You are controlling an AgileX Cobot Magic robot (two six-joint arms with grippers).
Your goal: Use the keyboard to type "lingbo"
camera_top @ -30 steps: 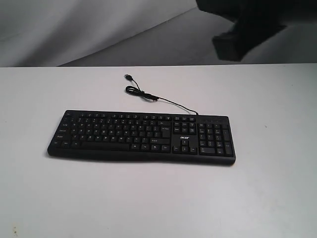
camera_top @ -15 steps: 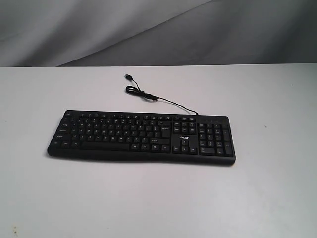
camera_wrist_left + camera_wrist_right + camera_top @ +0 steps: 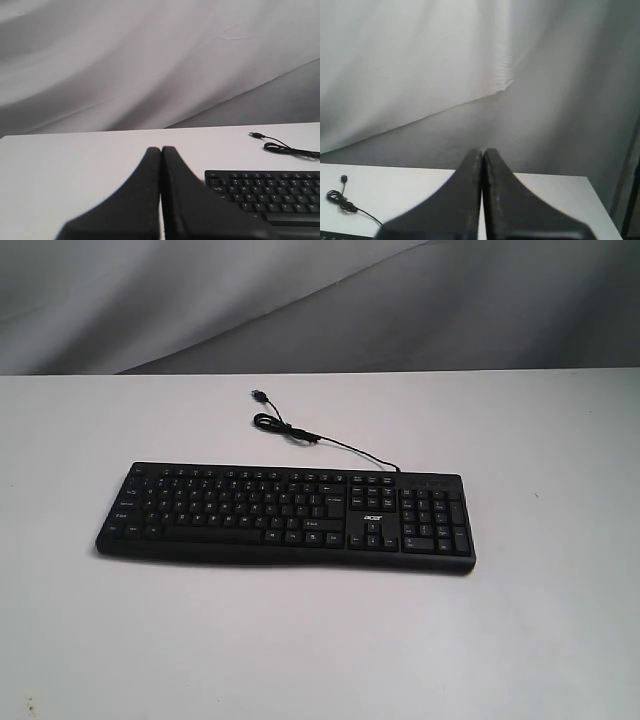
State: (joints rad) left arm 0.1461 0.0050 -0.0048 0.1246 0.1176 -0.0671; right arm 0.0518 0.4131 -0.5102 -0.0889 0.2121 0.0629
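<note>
Across the centre of the exterior view, one long, flat, black plastic keyboard [image 3: 285, 517] lies on a plain white tabletop [image 3: 520, 640]. It is a full-size board with a number pad [image 3: 432, 520] at its right end, small white legends on the keys and a white "acer" logo [image 3: 373, 517] just left of the pad. Its front edge curves gently.

One thin black USB cable [image 3: 340, 447] leaves the back edge near the right end and runs toward the upper left. It makes a small loop and ends in a loose plug [image 3: 257, 395] lying on the tabletop.

The tabletop is smooth and matte, and its far edge crosses the upper third of the frame. Behind it hangs a grey-white cloth backdrop [image 3: 200, 300] with soft diagonal folds.

Two end effectors appear, one in each wrist view. The left end effector [image 3: 161, 149] has two dark, smooth, tapering fingers [image 3: 140, 200] pressed together with only a hairline seam between them, holding nothing. The keyboard's left end and the cable show beyond it. The right end effector [image 3: 483, 150] is likewise closed tight and empty, its tips seen against the backdrop.
</note>
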